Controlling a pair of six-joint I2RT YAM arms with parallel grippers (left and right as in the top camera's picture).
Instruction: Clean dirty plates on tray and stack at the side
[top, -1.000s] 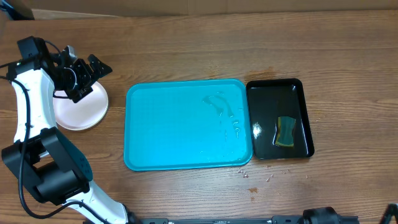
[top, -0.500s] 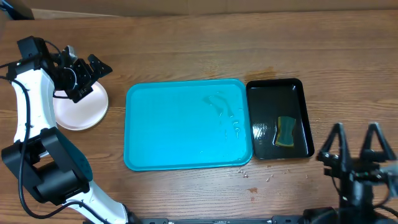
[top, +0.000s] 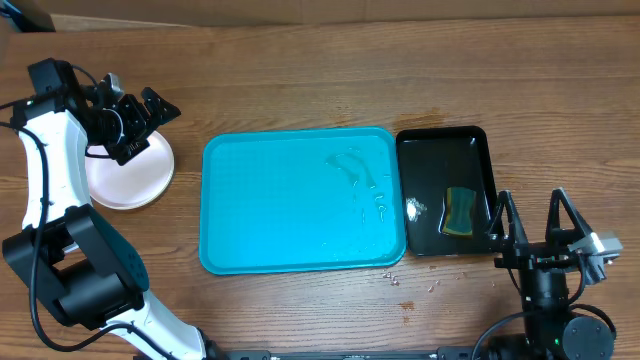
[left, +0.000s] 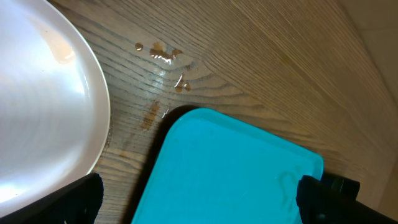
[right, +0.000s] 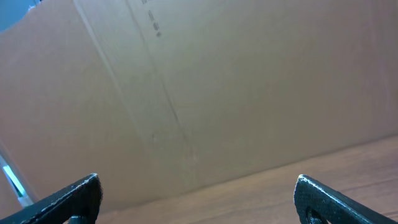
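The turquoise tray (top: 300, 200) lies mid-table with no plates on it, only water streaks (top: 360, 175). White plates (top: 125, 180) sit in a stack on the table left of it; I cannot tell how many, and a brownish smear shows on the top one. My left gripper (top: 148, 128) hovers open over the stack's far edge, holding nothing. In the left wrist view the plates (left: 43, 106) fill the left side and the tray (left: 230, 174) lies between the open gripper (left: 199, 202) fingers. My right gripper (top: 530, 197) stands open and empty at the front right, and in its wrist view the gripper (right: 199, 199) faces a cardboard wall.
A smaller black tray (top: 478, 140) sits against the turquoise tray's right side and holds a green-and-yellow sponge (top: 460, 212). Water drops (left: 165, 56) lie on the wood between the plates and the tray. Crumbs or drops (top: 405, 290) dot the table in front of the trays.
The right arm has come into view at the front right and shifted left toward the black tray, jaws open throughout. The left arm and plates have not moved.
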